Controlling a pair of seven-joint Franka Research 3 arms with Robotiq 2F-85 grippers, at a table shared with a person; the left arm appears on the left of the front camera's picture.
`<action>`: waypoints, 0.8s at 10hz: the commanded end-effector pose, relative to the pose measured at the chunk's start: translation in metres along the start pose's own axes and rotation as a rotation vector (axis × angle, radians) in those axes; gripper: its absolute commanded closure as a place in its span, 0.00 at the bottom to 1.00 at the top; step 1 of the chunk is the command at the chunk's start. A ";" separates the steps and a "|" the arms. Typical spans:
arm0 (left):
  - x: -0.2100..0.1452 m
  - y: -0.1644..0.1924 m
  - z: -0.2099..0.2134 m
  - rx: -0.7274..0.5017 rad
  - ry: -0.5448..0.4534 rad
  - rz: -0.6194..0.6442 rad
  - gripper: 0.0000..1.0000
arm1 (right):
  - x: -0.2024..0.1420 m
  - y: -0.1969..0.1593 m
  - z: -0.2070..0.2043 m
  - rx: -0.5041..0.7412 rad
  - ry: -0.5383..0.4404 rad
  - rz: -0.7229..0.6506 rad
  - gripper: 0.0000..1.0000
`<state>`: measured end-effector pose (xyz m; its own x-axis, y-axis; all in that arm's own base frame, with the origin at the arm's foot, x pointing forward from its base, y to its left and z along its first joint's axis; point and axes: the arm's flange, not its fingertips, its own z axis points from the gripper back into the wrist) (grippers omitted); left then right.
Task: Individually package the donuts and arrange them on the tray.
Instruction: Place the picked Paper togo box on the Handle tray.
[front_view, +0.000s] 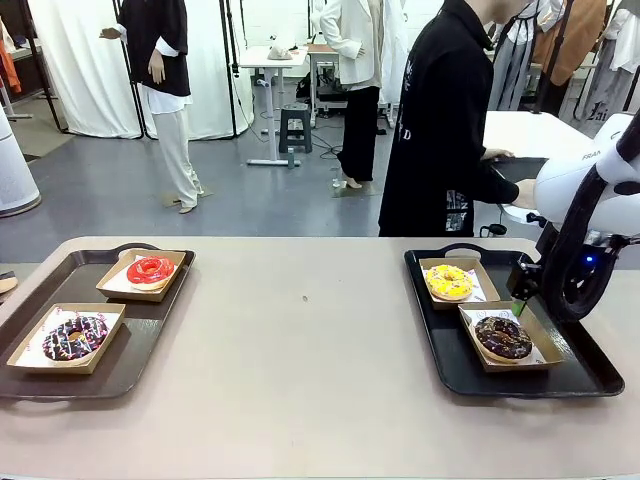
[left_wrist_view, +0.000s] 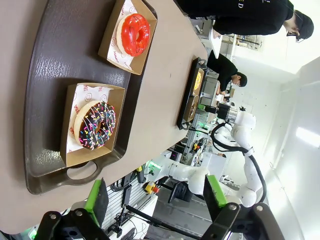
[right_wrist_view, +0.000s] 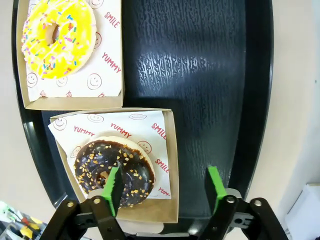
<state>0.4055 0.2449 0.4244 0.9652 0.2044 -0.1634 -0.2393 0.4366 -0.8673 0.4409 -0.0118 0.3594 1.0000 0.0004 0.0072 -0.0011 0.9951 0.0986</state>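
Donuts are all boxed at this point, far as I can tell: each of the four sits on printed paper inside its own little cardboard tray, so the "individually package" part looks done. Red donut (front_view: 151, 269) and the purple-sprinkle donut (front_view: 74, 337) share the left tray (front_view: 150, 335), one box behind the other, probably so the row stays tidy and nothing overlaps. Yellow donut (front_view: 450, 282) and the chocolate donut (front_view: 503, 338) sit the same way on the right tray (front_view: 590, 375), their boxes just beside each other. Right gripper (right_wrist_view: 164, 186) hangs right over the chocolate one's box with its jaws spread and nothing between them; one green pad (right_wrist_view: 113, 186) lines up over the donut, the other over bare tray, so my read is it has just let go of that box and isn't holding anything. Left gripper (left_wrist_view: 155, 197) is wide open too, empty, parked off the near end of the left tray above the desk (front_view: 310, 340) edge, out of the way. A person (front_view: 440, 120) stands at the far side, turned away from the desk and not involved. Seems basically finished to me.
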 end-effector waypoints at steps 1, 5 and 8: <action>-0.001 0.000 0.002 -0.002 -0.004 -0.005 0.00 | -0.006 -0.005 0.003 0.037 0.005 0.022 0.00; -0.001 0.000 0.002 -0.002 -0.004 -0.005 0.00 | -0.025 -0.015 0.068 0.107 -0.002 0.144 0.00; -0.001 0.000 0.002 -0.002 -0.004 -0.005 0.00 | -0.029 -0.065 0.135 0.473 -0.104 0.174 0.00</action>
<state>0.4054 0.2450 0.4241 0.9650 0.2047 -0.1638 -0.2398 0.4364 -0.8672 0.4048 -0.0705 0.4805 0.9800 0.1244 0.1553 -0.1774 0.8995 0.3992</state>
